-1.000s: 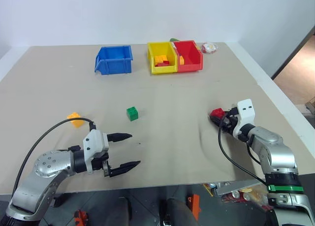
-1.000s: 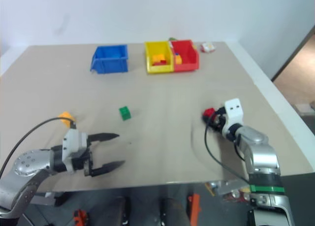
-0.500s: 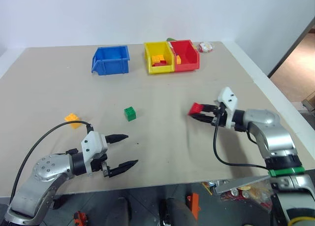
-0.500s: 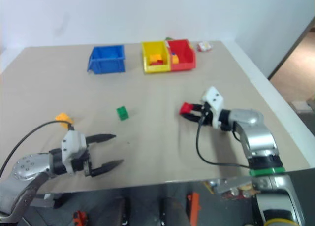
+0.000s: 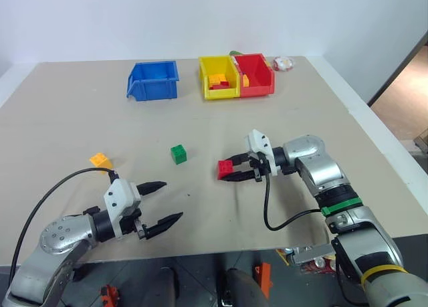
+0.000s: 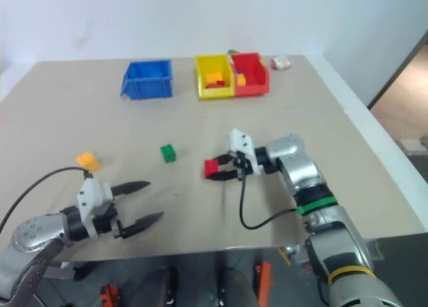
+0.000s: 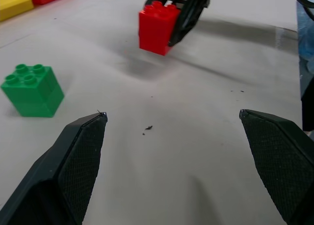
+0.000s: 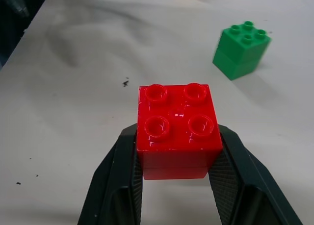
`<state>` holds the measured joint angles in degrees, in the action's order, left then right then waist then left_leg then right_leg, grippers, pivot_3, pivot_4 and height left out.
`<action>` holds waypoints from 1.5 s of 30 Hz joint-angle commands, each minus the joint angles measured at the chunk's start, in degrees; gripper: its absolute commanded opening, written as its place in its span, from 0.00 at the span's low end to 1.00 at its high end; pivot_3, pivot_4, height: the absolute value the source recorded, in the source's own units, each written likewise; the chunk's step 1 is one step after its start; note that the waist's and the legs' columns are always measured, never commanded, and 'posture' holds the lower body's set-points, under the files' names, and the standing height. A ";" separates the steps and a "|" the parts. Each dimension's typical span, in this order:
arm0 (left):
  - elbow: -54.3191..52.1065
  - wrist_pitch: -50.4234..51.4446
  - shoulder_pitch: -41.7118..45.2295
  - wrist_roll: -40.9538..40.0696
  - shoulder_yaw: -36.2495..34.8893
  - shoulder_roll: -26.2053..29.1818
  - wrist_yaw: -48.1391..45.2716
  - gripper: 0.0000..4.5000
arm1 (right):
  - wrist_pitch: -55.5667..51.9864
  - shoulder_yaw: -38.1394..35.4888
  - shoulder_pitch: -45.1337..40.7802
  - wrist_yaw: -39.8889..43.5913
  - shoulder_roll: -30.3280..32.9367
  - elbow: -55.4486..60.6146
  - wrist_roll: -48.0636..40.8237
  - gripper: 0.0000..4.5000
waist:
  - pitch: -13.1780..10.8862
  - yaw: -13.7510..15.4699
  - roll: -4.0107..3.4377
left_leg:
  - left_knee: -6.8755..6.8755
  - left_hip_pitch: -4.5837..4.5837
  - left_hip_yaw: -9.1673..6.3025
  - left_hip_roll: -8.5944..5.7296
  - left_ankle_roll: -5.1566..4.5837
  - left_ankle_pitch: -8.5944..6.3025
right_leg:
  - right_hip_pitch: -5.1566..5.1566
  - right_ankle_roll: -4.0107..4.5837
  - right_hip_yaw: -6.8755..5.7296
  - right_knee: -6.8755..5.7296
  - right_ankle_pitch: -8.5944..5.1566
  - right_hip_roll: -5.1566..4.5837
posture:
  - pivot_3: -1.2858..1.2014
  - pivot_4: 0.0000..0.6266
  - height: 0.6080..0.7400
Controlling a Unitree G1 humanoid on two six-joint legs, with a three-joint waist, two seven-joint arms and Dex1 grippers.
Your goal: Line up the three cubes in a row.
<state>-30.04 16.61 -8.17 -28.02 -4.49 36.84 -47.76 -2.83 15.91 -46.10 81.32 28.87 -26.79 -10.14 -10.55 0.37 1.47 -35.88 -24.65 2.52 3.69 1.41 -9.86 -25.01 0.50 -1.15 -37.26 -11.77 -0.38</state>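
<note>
Left claw (image 5: 163, 202) hovers low near the tabletop's (image 5: 281, 207) front edge toward the left side, jaws spread wide and empty, apparently waiting its turn. Just beyond it, nearer the left edge, the orange-yellow cube (image 5: 99, 160) sits alone on the surface. Further right and a little deeper, the green cube (image 5: 178, 154) stands upright, studs up, roughly mid-tabletop. To its right the right claw (image 5: 232, 172) points toward the left edge with its jaws clamped on the red cube (image 5: 225, 168), held studs up just above the surface; this looks like a carry to set red beside green and begin the row. Open surface lies between red and green, so nothing blocks that placement. Orange-yellow, well apart from the other two, would likely need fetching by the free claw. Along the far edge stand a blue bin (image 5: 154, 80), a yellow bin (image 5: 219, 77) and a red bin (image 5: 255, 75) holding loose bricks, well clear of the work.
</note>
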 commanded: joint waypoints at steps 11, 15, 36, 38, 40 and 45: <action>-2.68 -0.04 0.14 0.10 -0.45 0.47 0.66 1.00 | 3.90 0.78 -1.27 4.53 -0.61 -6.45 3.75 0.28 | 0.00 -0.05 0.01 | -0.05 0.15 0.45 0.02 -0.01 0.00 | -0.05 0.12 0.52 -0.05 0.02 0.08 | 0.52 0.24 1.00; -2.57 0.05 0.53 0.33 -0.14 0.51 0.62 1.00 | 5.20 1.00 -1.94 5.31 -0.78 -8.52 4.15 0.60 | 0.01 -0.07 0.01 | -0.06 0.18 0.49 0.03 -0.01 0.01 | -0.05 0.12 0.57 -0.06 0.04 0.09 | 0.52 0.24 1.00; 8.51 -0.81 11.58 6.81 -2.97 -5.64 13.23 1.00 | -8.27 -7.24 -0.26 -1.57 1.50 11.30 -5.06 1.00 | 0.08 0.02 0.13 | -0.09 0.18 0.53 0.06 -0.01 0.01 | -0.09 -0.12 0.61 -0.14 0.22 0.13 | 0.52 0.24 1.00; 12.96 -1.09 15.17 6.37 -2.72 -5.42 11.33 1.00 | -11.23 -6.89 0.41 -0.55 2.35 13.22 -6.46 1.00 | 0.08 0.02 0.13 | -0.08 0.18 0.52 0.05 -0.01 0.01 | -0.08 -0.14 0.61 -0.14 0.23 0.13 | 0.52 0.24 1.00; 18.19 -1.94 19.47 7.31 -1.70 -4.59 8.88 1.00 | -12.56 -6.98 0.87 -0.81 2.31 14.59 -7.35 1.00 | 0.08 0.03 0.13 | -0.10 0.17 0.51 0.06 -0.01 0.01 | -0.09 -0.14 0.59 -0.15 0.24 0.15 | 0.52 0.24 1.00; 30.17 -4.30 28.95 8.92 1.34 -2.91 1.13 1.00 | -11.19 -6.51 1.39 -1.69 2.44 15.49 -6.76 1.00 | 0.08 0.04 0.13 | -0.16 0.16 0.52 0.06 -0.02 0.01 | -0.09 -0.15 0.61 -0.14 0.31 0.19 | 0.52 0.24 1.00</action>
<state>-1.99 14.00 19.08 -19.53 -3.73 33.13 -44.33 -14.87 10.55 -44.60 79.66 30.85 -13.49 -16.10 -10.48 0.41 1.60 -36.05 -24.51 3.05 3.75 1.40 -9.85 -25.11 0.34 -0.53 -37.40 -11.45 -0.19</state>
